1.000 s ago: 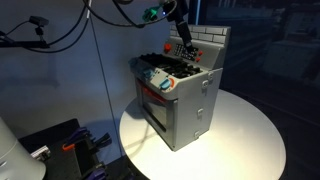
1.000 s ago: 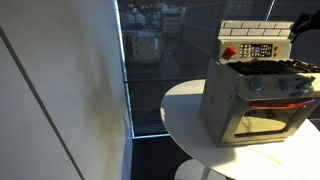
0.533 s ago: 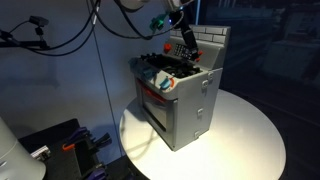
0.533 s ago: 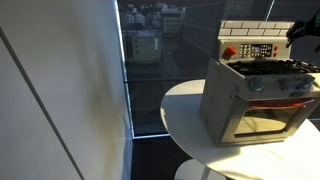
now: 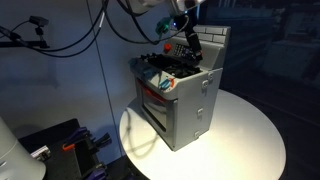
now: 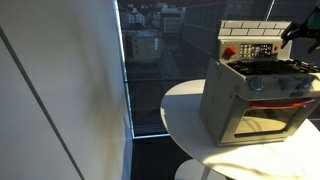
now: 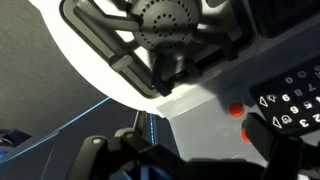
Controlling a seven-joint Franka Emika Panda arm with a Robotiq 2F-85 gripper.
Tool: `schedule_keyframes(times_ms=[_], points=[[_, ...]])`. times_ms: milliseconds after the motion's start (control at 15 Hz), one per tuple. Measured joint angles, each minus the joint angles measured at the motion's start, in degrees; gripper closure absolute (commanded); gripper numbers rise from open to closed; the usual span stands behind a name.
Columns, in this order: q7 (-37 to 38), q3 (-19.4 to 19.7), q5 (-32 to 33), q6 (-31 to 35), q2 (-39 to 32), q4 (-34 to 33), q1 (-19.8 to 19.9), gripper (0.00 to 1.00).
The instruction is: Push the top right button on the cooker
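Tabletop comes nearest: a round white table with its front edge cut off at the bottom of an exterior view. The cooker stands upright on it, set toward the left edge of the round top in that view. Its red-trimmed oven door faces the front left rim. In an exterior view from the door side, the cooker sits toward the right edge of the table and the door appears closed.

Above the door are the black burners. The wrist view looks close down on one burner, with pale stove surface below it in the picture.

At the cooker's rear edge rises the brick-pattern back panel. It carries a red button at its left and a dark keypad beside that. The wrist view shows two small red buttons next to the keypad.

The gripper hangs over the rear of the stove top, just before the back panel. It enters at the right edge in an exterior view, near the panel's right end. Its finger parts are dark and blurred, but the claw is spread; I cannot tell whether it touches the panel.

Farthest back, windows and buildings show behind the table.
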State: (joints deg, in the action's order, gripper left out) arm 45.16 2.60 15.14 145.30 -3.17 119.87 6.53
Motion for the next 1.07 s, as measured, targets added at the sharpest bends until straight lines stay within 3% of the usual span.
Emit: schedule_keyframes(times_ms=[1067], points=[[0.00,1.72,-0.83,0.01,-3.13,-3.06,-1.33,0.00]])
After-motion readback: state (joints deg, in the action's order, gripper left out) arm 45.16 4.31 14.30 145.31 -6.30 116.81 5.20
